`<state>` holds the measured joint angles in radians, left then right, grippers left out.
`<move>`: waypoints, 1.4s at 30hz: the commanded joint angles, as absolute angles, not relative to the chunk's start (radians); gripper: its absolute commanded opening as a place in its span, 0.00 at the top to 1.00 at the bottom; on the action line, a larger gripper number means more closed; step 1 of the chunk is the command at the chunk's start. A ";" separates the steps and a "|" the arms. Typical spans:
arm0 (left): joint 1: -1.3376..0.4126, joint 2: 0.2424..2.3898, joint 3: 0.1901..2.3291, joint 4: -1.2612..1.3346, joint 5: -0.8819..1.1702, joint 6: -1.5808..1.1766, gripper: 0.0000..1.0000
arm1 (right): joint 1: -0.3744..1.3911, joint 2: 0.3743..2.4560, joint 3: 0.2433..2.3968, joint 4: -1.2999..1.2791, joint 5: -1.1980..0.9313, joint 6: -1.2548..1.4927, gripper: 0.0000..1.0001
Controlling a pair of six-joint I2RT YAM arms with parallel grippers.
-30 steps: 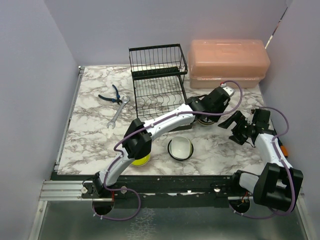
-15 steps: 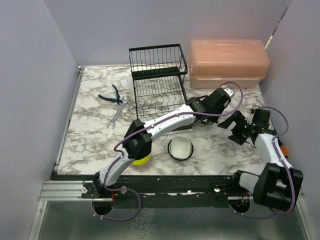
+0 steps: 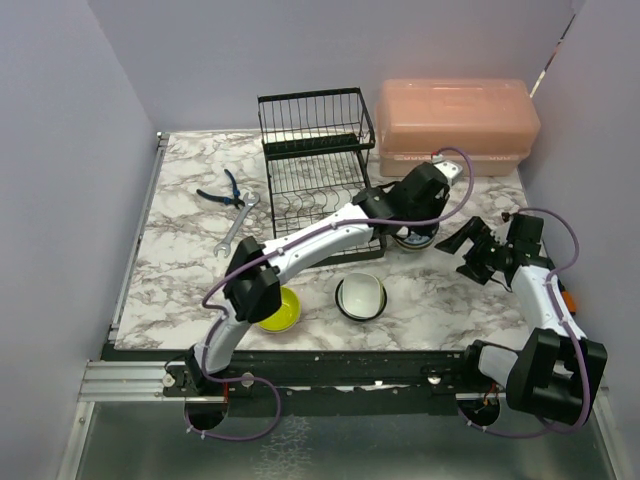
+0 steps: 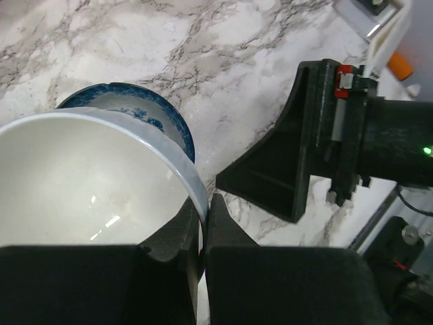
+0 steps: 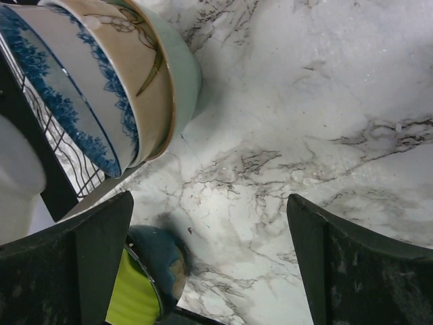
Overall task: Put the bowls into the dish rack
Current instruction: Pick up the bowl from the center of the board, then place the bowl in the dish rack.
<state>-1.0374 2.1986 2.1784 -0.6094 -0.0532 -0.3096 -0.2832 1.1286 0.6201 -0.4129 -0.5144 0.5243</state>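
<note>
Swinging up and to the left, the left arm [image 3: 310,245] is no longer covering the green bowl [image 3: 278,308], and its far end is now sitting closer to the rack [image 3: 315,150]. The left gripper [image 4: 203,213] is squeezing tight on the rim of a pale bowl [image 4: 88,183], with one finger inside and one outside. It is probably grabbing there because the thin edge is the easiest part of a round bowl to pinch.

A blue bowl [image 4: 135,101] is peeking out just behind the pale one, touching it or very close. The pale bowl is held in the air just to the right of the rack, so it is likely going into a slot.

The right gripper [image 3: 468,248] is waiting nearby with its fingers wide apart, holding nothing. It seems to be staying off to the side so the two arms are not bumping.

The green bowl and a white bowl [image 3: 360,297] are resting on the worktop [image 3: 190,250] near the front, waiting for their turn.
</note>
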 commanded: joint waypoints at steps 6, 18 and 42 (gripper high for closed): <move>-0.912 1.844 1.787 -0.217 0.145 -0.475 1.00 | -0.288 1.080 0.691 -0.444 -0.590 0.476 0.00; -0.631 1.504 1.084 0.418 0.341 -0.904 1.00 | -0.237 0.991 0.870 -0.540 -0.633 0.388 0.00; -0.571 1.430 0.959 0.410 0.290 -1.251 1.00 | 0.698 1.247 1.059 -0.304 0.089 0.420 0.00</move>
